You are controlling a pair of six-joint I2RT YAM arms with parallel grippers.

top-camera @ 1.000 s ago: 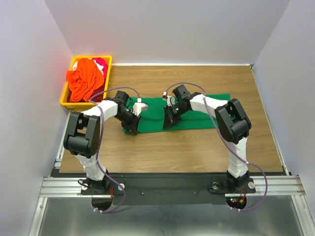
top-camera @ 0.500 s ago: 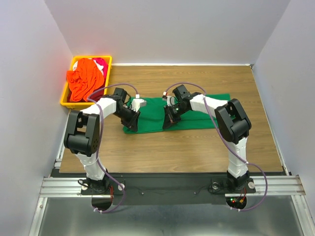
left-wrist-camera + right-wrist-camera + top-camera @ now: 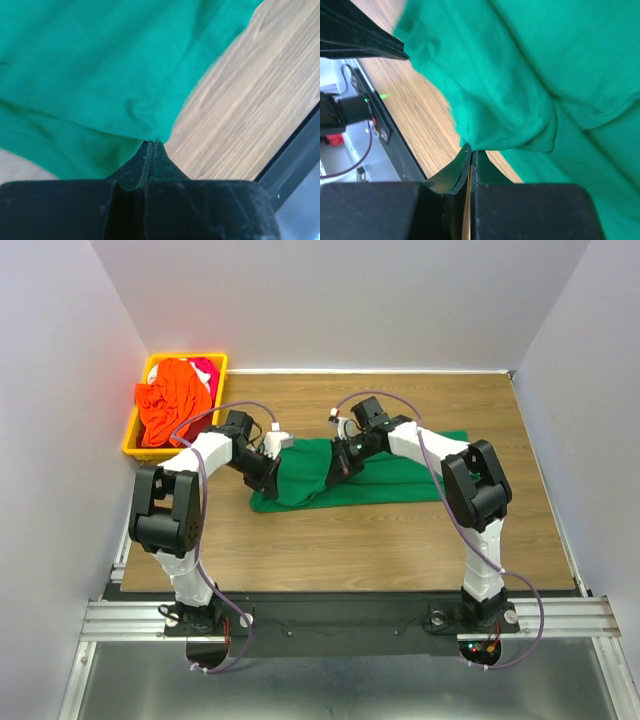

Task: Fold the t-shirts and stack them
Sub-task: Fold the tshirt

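Early going, I'd say: the dark green t-shirt [image 3: 400, 475] lies across the centre of the desk [image 3: 400, 540], its nine o'clock end lifted where the left claw [image 3: 152, 146] and right claw [image 3: 470, 152] are each pressed together, pinching cloth. The orange t-shirt [image 3: 170, 405] and red-pink t-shirt [image 3: 206, 368] sit crumpled in the bin [image 3: 219, 390] at ten o'clock, unfolded, and nothing is stacked.

No words, labels, brand marks, numbers or signs can be read anywhere. The green t-shirt [image 3: 400, 478], the orange t-shirt [image 3: 168, 405], the yellow bin [image 3: 222, 362] at the far left and the wooden table [image 3: 350, 540] show only plain surfaces.
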